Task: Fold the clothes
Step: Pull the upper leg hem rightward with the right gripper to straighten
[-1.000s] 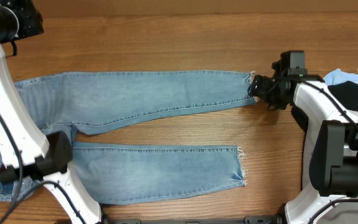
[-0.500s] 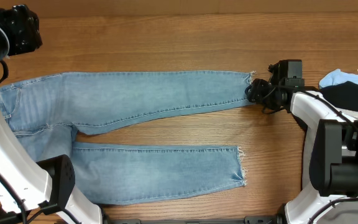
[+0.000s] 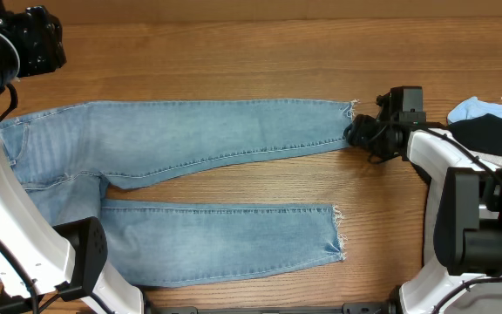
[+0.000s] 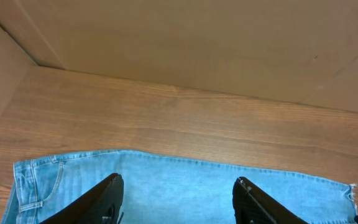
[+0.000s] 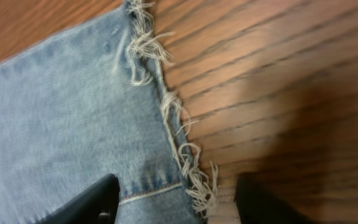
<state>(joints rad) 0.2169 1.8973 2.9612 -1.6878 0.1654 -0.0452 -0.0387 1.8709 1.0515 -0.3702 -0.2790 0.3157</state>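
Jeans lay flat on the bench, right fingers closing astride a frayed hem, left fingers spread empty near the back-left corner.

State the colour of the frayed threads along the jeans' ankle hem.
Off-white frayed threads on light-blue jeans; the right wrist view shows them best.

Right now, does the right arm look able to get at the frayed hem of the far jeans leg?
Probably yes. The right pincer is closing astride the corner of the frayed hem, with only bare table beside it and nothing lying on top.
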